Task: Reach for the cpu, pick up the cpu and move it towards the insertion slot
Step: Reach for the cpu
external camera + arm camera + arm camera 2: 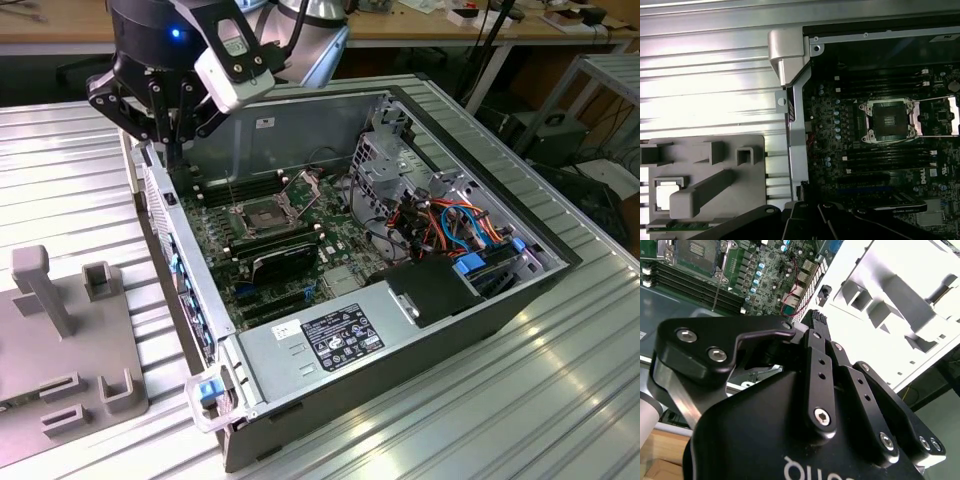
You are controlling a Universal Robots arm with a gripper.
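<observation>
Arm (305, 35) comes in from behind computer case (300, 410), wrist turned so gripper (176, 150) points straight down. Gripper hangs over case's far corner at exterior view's left, just above side wall (contact with wall not discernible). Fingers (812, 347) drawn together in second wrist view, nothing between them. Black linkages folded inward. Blue light glows on wrist body (150, 40).

Open room above the socket, case wall in the way
My gripper (172, 140) hangs over the case wall (178, 255), which stands between the grey fixture (60, 340) and the insertion slot (262, 216). It's open above the slot, but the raised retention plate (303, 185) and the black card (285, 258) crowd two of its sides.
</observation>
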